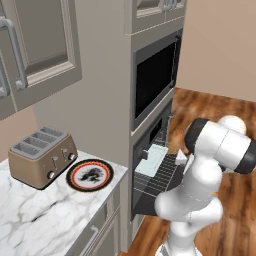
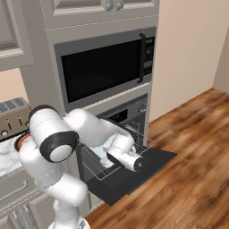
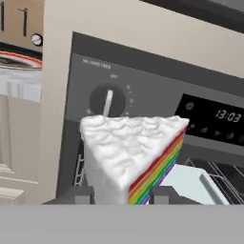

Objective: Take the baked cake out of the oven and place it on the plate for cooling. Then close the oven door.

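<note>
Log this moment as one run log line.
gripper: shut on cake | cake: lifted in front of oven | oven door: open | plate: bare, on counter beside toaster

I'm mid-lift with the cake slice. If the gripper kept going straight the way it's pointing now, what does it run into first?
Probably the oven control panel. In the hand view the gripper, shut on the cake, looks at the knob and the display directly behind the slice. Depth is unclear, so I can't judge how near the panel is.
</note>
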Controlling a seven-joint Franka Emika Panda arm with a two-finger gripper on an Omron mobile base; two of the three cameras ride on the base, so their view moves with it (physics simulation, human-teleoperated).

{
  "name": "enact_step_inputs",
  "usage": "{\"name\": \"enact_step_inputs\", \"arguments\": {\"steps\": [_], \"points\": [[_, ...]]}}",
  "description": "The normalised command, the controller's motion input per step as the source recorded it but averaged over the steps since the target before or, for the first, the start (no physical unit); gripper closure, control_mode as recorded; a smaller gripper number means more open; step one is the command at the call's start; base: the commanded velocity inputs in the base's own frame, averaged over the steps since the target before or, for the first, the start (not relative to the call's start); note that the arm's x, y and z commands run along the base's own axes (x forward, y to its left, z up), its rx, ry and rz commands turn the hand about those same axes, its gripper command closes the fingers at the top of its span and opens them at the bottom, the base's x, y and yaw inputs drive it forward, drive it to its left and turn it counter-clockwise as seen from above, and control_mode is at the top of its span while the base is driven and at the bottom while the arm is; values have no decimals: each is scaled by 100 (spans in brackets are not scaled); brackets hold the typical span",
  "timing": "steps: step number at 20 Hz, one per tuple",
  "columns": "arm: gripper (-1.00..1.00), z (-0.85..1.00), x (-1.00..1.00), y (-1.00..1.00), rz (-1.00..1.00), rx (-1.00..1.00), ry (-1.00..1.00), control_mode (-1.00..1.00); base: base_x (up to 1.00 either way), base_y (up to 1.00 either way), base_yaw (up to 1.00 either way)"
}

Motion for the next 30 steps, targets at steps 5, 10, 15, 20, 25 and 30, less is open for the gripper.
{"name": "enact_step_inputs", "arguments": {"steps": [5, 10, 15, 20, 25, 30], "points": [[100, 100, -65, 93, 6, 0, 19, -100, 0, 0, 0], [100, 100, -56, 100, 9, 0, 27, -100, 0, 0, 0], [100, 73, -68, 100, 11, 0, 20, -100, 0, 0, 0], [100, 14, -41, 100, 5, 0, 14, -100, 0, 0, 0], [100, 0, -1, 100, 0, -1, 5, -100, 0, 0, 0], [100, -22, 1, 100, 0, -11, 6, -100, 0, 0, 0]]}}
